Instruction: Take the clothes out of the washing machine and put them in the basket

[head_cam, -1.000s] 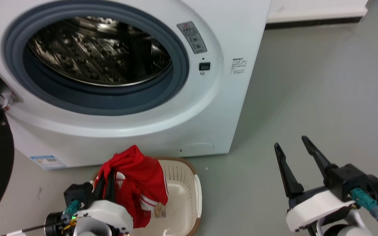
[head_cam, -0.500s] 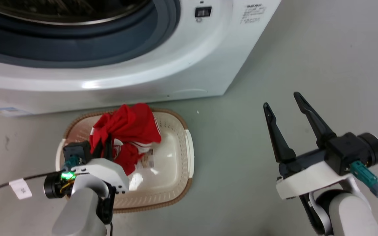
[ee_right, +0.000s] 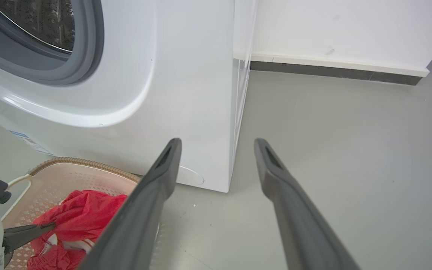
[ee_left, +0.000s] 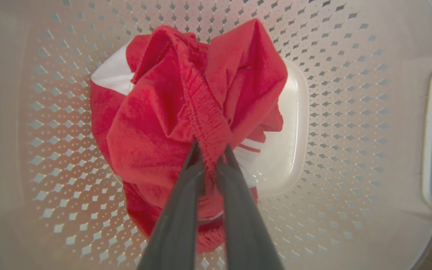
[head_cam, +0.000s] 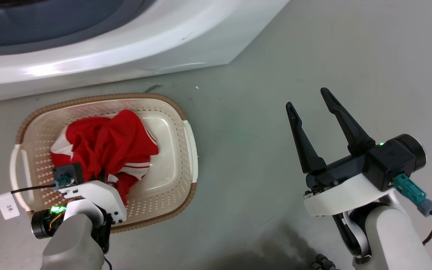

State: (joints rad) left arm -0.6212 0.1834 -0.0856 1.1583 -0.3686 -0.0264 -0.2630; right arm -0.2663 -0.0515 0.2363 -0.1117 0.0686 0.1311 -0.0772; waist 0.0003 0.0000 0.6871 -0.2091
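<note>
Clothes point(ee_left: 156, 127): crumpled red fabric | basket point(ee_left: 351, 112): perforated cream plastic, rounded

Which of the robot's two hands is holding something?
The left gripper: its jaws pinch the clothes in the basket. The right gripper is open and empty.

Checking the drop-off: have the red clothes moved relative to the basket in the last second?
Yes. Against the basket, the clothes have come down from above its rim to inside it; the left gripper is shut on them.
</note>
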